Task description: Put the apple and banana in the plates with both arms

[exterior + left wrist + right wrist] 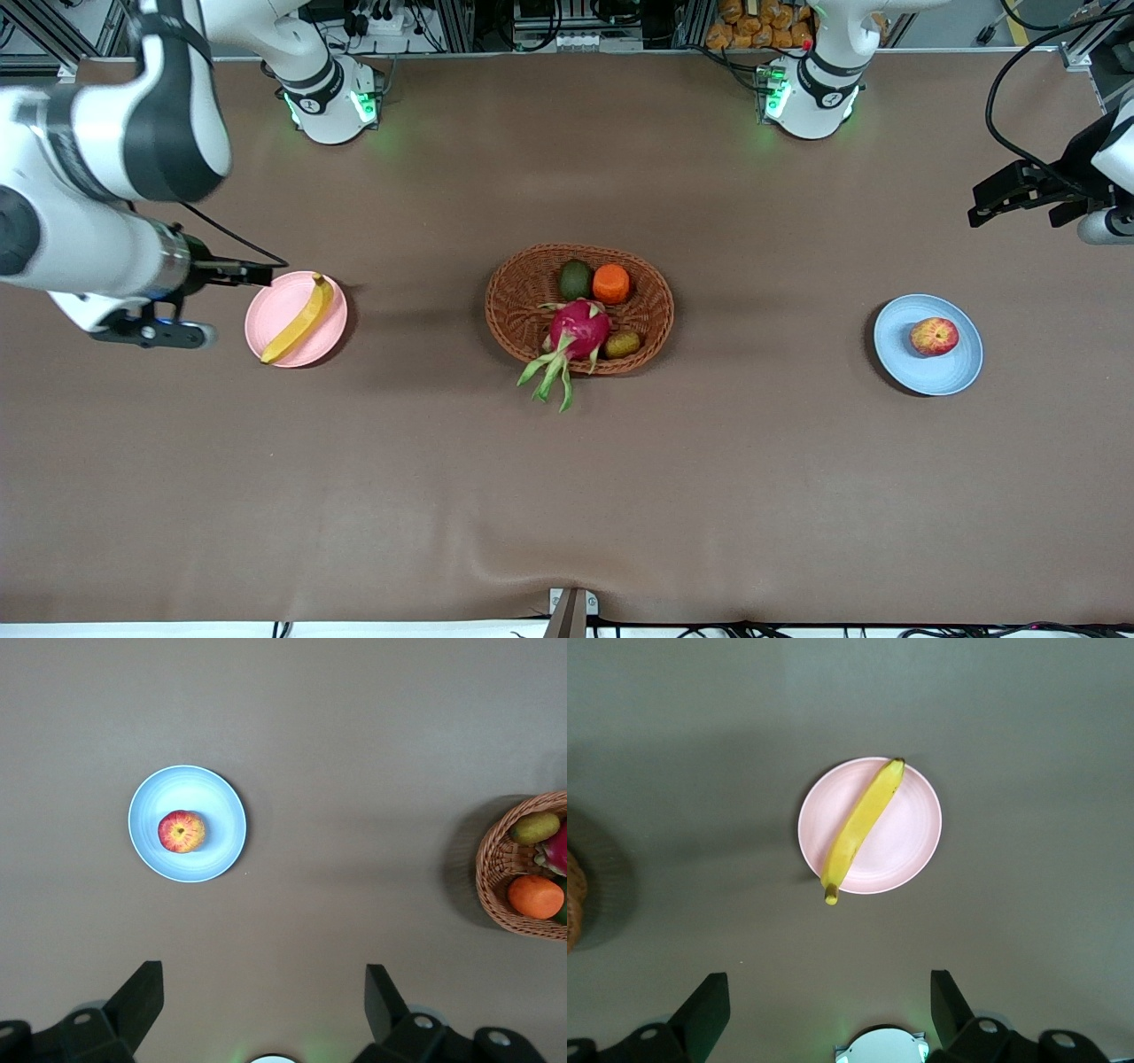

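Observation:
The banana (299,320) lies across the pale pink plate (330,332) toward the right arm's end of the table, one end just past the rim. It also shows in the right wrist view (859,826) on that plate (908,837). The apple (934,337) sits in the light blue plate (912,363) toward the left arm's end, and shows in the left wrist view (182,831) on that plate (221,806). My left gripper (263,992) is open and empty, high over bare table. My right gripper (828,992) is open and empty, high over bare table beside the pink plate.
A brown wicker basket (514,292) stands at the table's middle with a dragon fruit (578,330), an orange fruit (611,283), an avocado and a kiwi. Bare brown table lies between the basket and each plate. The right arm (97,151) and left arm (1099,168) hang over the table's ends.

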Motion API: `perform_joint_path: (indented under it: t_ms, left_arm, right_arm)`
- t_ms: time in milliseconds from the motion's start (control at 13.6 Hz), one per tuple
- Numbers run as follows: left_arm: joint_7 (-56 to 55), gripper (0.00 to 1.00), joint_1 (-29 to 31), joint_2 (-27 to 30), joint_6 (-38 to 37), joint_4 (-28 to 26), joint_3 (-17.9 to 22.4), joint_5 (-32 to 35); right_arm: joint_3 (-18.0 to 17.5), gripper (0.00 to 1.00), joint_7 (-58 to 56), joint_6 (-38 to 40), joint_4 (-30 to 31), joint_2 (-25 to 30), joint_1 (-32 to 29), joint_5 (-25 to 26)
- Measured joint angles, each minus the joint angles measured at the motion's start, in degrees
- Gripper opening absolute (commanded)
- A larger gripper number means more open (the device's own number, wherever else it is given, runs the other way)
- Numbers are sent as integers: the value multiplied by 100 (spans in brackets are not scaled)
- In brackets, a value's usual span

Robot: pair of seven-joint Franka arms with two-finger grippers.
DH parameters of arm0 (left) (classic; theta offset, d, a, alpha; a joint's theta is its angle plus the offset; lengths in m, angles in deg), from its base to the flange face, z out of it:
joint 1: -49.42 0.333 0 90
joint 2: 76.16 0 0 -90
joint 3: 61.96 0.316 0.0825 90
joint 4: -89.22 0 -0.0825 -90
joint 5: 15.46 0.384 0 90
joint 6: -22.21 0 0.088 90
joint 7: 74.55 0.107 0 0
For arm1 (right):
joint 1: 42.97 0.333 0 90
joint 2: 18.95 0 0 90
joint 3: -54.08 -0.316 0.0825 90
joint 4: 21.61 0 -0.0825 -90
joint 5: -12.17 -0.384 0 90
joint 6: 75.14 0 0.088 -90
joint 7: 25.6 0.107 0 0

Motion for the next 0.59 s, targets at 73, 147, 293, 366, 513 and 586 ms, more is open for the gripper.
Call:
perform_joint_path:
  t_ms: [73,147,293,366,513,586]
  left_arm:
    - [0,100,0,0,0,0,0,0]
    - [0,100,-1,0,1,0,0,0]
    - [0,100,-1,0,2,1,-2,0]
    - [0,100,-2,0,3,1,-3,0]
    - [0,100,-1,0,4,2,-4,0]
    - [0,100,-1,0,4,3,-4,0]
  right_arm:
    - [0,100,-16,35,-112,35,-18,0]
    - [1,100,-75,41,-183,81,-36,0]
    - [33,100,-302,47,-328,217,-67,-1]
    - [103,100,-456,52,-412,308,-78,1]
    - [241,100,-869,75,-518,570,-246,2]
    - [250,100,-1078,87,-522,699,-436,2]
